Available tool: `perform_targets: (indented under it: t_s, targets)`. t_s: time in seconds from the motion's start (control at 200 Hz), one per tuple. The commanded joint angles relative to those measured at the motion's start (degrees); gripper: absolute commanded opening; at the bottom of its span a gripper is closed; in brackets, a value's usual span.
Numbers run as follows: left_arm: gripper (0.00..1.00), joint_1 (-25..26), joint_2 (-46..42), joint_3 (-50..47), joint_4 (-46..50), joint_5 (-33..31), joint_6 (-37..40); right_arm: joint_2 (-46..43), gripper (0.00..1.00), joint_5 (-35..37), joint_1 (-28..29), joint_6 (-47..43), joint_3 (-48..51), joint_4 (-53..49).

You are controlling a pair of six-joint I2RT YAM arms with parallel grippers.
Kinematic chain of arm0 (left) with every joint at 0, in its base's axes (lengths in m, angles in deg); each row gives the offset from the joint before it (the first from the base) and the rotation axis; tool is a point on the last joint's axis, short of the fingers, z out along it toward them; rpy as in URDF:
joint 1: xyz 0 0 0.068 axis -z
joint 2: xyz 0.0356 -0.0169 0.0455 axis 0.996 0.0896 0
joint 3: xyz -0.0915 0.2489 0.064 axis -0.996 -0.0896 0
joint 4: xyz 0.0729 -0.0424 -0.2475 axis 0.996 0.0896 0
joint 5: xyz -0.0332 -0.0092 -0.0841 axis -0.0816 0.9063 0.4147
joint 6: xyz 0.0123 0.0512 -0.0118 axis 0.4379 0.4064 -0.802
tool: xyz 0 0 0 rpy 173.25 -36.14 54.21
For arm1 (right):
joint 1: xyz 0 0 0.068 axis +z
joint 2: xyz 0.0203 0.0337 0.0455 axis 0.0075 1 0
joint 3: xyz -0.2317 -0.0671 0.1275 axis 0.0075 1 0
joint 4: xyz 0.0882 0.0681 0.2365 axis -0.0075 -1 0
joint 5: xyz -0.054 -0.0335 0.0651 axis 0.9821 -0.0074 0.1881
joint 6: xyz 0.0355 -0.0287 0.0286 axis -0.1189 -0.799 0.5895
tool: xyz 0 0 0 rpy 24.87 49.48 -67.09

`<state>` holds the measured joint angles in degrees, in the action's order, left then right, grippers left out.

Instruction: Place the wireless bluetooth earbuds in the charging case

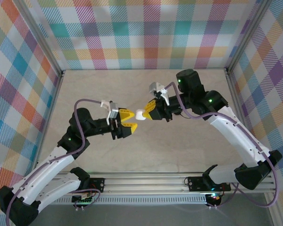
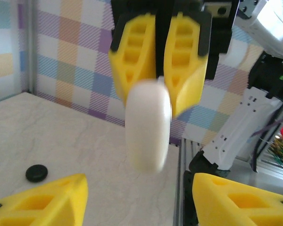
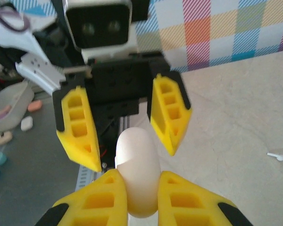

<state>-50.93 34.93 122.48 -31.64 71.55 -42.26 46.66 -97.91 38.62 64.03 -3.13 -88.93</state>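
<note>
Yellow fingers of the right gripper (image 3: 141, 178) fill the bottom of the right wrist view, clamped on the lower half of the white charging case (image 3: 137, 165). The case is held up off the table (image 3: 236, 108), its rounded free end pointing at the other arm. It looks closed, with a faint seam across its middle, though I cannot be sure of that.

Facing it, the left gripper (image 1: 132, 123) stands about half open and has hold of nothing. Its two fingers flank the free end of the case, one on each side, and appear not to touch it.

My reading is that the step in hand is passing the case over: the left gripper takes the free end, then the right lets go. To do it well, the right grip should be kept until the left one has hold of the case. The left fingers should close squarely on the free end alone, centred, because the shell is smooth and rounded and could squirt out or twist.

One white earbud (image 3: 276, 156) lies on the table at the right edge of the right wrist view. A small dark round thing (image 2: 36, 173) sits at the lower left of the left wrist view; I cannot tell what it is.
</note>
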Motion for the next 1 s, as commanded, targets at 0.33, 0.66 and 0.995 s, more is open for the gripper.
perform_targets:
  t_s: [0.33,0.66,0.995]
  targets:
    - [0.47,1.75,6.83,4.70,-2.46,8.50,0.55,-1.60,0.11,2.40,1.84,-7.86,0.70,-3.34]
    - [0.45,2.23,6.16,3.65,-2.37,8.18,-0.44,-2.16,0.10,1.65,1.91,-7.89,0.81,-2.42]
    - [0.38,2.98,8.77,4.59,-2.55,9.20,-0.76,-2.49,0.10,1.39,2.07,-7.41,0.63,-2.02]
